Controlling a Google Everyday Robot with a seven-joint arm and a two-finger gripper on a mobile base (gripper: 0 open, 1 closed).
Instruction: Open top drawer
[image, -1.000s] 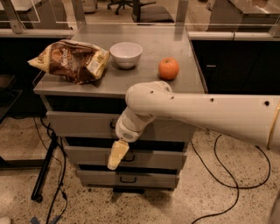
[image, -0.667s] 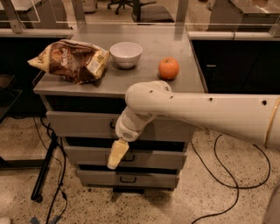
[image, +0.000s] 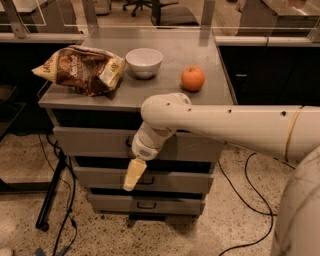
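The top drawer (image: 90, 141) is the tallest grey metal front of three, just under the cabinet top, and looks closed. Its small dark handle (image: 128, 142) at the centre is partly hidden behind my wrist. My gripper (image: 134, 174), with yellowish tips, points down in front of the second drawer (image: 185, 180), just below the top drawer's handle. My white arm reaches in from the right across the top drawer's front.
On the cabinet top (image: 170, 55) lie a brown snack bag (image: 80, 69), a white bowl (image: 144, 62) and an orange (image: 192, 78). The bottom drawer (image: 150, 204) is the lowest. Cables (image: 62, 200) trail on the floor at left and right, and a black stand leg (image: 50, 197) is at left.
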